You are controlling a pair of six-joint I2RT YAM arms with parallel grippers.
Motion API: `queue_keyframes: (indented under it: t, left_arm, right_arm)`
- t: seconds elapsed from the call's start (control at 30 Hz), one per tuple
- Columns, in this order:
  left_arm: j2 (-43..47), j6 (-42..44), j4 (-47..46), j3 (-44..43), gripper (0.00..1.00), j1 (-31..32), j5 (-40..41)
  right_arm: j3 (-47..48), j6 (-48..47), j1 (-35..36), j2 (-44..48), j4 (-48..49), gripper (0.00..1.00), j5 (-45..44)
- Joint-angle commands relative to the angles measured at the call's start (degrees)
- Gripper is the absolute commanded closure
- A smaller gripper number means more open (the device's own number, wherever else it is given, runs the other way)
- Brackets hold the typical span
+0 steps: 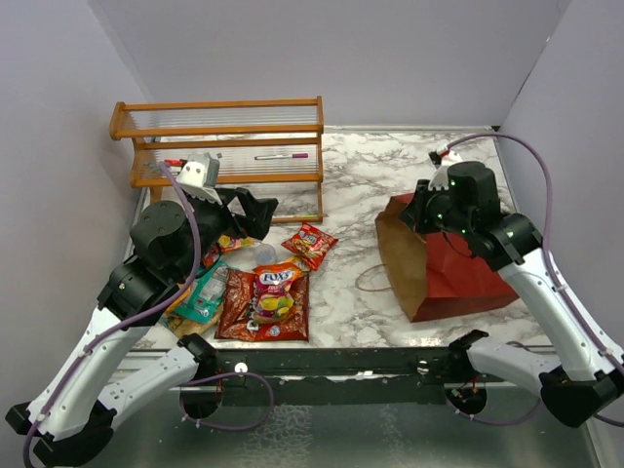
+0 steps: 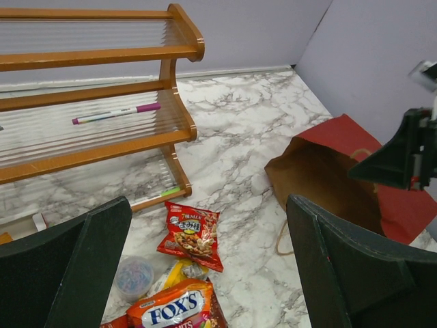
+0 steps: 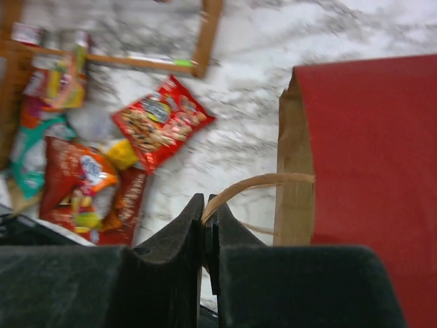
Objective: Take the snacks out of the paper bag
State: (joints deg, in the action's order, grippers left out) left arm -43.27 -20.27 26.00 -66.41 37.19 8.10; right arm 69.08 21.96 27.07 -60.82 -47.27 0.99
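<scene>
Pinching the handle (image 3: pixel 259 181) of the bag (image 1: pixel 458 283), the right gripper (image 3: pixel 205 208) was clamped tight on it. Bag lay at right, snacks (image 1: pixel 268 297) piled at left by the wide-open left gripper (image 2: pixel 208 205).

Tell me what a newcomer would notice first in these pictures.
First, the dark red paper bag lying on its side at the right of the marble table, its tan handle pinched in the shut right gripper. Next, the bright heap of snacks at the left, in front of the wooden rack, with the left gripper open above it.
</scene>
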Motion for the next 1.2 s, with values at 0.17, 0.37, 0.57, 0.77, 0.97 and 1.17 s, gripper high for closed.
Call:
queue_keyframes:
  t: [0.17, 0.37, 0.57, 0.77, 0.97, 1.17]
  left_arm:
    - [0.9, -1.0, 1.1, -1.7, 0.01, -0.2, -0.8]
    - [1.0, -1.6, 1.8, -2.4, 0.01, -0.2, -0.8]
    - [1.6, -3.1, 2.2, -2.4, 0.01, -0.1, -1.1]
    - [0.4, -5.6, 1.1, -2.0, 0.01, -0.2, -3.3]
    - [0.4, -8.1, 0.7, -0.7, 0.01, -0.2, -5.3]
    - [0.8, -9.6, 1.6, 0.3, 0.01, -0.2, -6.4]
  right_arm:
    - [7.3, 12.6, 0.3, 6.2, 9.8, 0.98, 11.6]
    - [3.5, 19.9, 0.4, 14.0, 12.9, 0.98, -3.5]
    - [-0.8, 20.4, 0.4, 16.5, 13.0, 0.99, -15.6]
    - [-1.3, 15.3, 0.4, 12.7, 13.5, 0.99, -25.3]
    - [-2.9, 9.4, 0.4, 9.1, 17.5, 0.99, -34.0]
    - [-2.3, 4.9, -0.8, 3.0, 19.6, 0.98, -34.9]
